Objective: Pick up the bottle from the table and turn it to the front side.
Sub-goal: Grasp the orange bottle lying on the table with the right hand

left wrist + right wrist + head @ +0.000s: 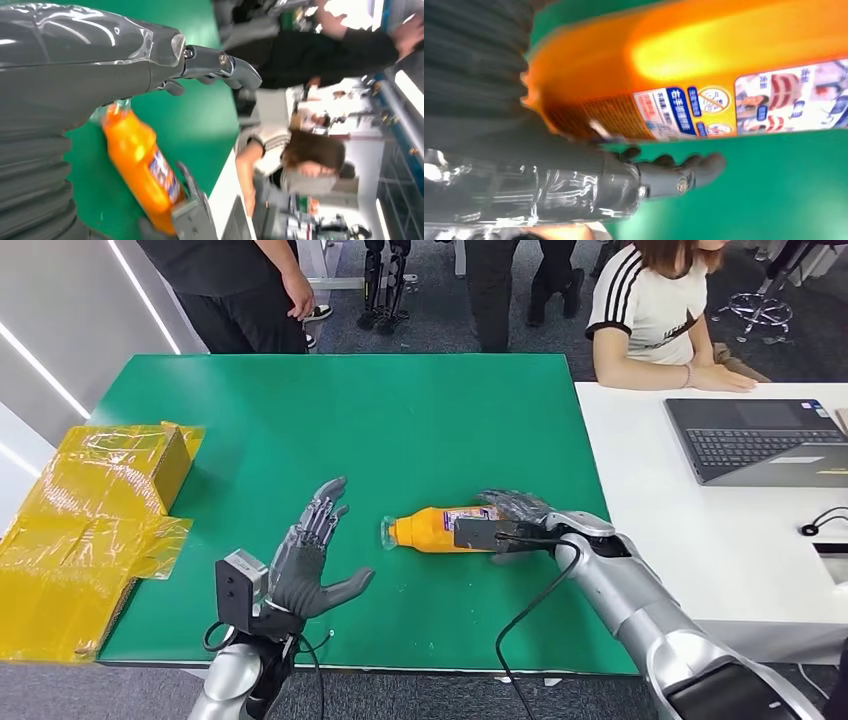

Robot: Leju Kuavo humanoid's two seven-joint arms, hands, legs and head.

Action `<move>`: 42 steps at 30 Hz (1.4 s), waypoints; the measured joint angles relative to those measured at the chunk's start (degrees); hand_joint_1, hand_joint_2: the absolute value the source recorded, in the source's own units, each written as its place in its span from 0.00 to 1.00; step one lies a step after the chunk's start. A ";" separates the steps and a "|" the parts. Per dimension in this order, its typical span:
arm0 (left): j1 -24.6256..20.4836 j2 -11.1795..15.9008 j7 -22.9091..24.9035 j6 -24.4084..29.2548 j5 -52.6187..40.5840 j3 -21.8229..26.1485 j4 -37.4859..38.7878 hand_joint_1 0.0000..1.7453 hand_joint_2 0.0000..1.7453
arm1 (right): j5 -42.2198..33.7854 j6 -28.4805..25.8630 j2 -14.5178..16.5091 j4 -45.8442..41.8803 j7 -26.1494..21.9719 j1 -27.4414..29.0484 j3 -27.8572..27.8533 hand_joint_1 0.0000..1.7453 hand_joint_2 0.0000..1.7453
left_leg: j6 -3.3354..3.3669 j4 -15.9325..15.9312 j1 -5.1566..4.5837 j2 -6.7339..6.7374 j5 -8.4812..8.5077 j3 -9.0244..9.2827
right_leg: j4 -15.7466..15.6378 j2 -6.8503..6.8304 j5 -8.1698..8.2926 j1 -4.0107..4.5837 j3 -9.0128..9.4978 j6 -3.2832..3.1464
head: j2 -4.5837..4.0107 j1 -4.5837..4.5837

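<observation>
Right hand (515, 512) is reaching over the base end of the orange bottle (432, 528), fingers open beside it; I'm not actually gripping it yet. Bottle is lying on its side on the green table (400, 420), cap end pointing toward my left hand (312, 558), which is hovering nearby with fingers spread, holding nothing. From the right wrist view, the label (744, 107) is facing sideways. Judging progress: early, the lift and the turn to the front are both still pending.
</observation>
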 joint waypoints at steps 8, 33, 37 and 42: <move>-2.65 -0.27 3.27 -5.15 8.06 0.51 2.53 0.00 1.00 | -0.94 2.60 -0.12 4.01 0.53 -3.33 3.73 0.37 1.00 | 0.01 0.02 0.00 0.00 0.01 0.01 | 0.01 0.02 0.01 0.00 -0.01 0.00 | -0.01 -0.01; -1.50 -0.80 1.77 -6.44 10.46 2.93 5.01 0.00 1.00 | -8.61 -11.58 -1.58 -0.65 -5.79 2.13 4.85 1.00 1.00 | 0.02 0.03 0.01 -0.02 -0.02 -0.02 | 0.00 0.00 0.00 0.01 0.00 0.01 | 0.00 -0.01; -0.47 -0.51 -1.45 -3.83 8.87 3.69 5.01 0.00 1.00 | -19.73 -16.05 -1.52 -10.64 -14.42 10.09 -2.51 1.00 1.00 | 0.03 0.02 0.01 -0.16 -0.05 -0.06 | 0.00 -0.14 -0.07 0.01 0.00 0.05 | 0.00 0.00; 0.45 0.24 -3.48 -0.73 7.92 4.56 4.90 0.00 1.00 | -19.94 -28.65 -0.38 -26.17 -18.63 21.21 -10.34 1.00 1.00 | 0.03 -0.02 0.01 -0.31 -0.05 -0.13 | 0.00 -0.28 -0.13 0.02 0.00 0.06 | 0.01 0.00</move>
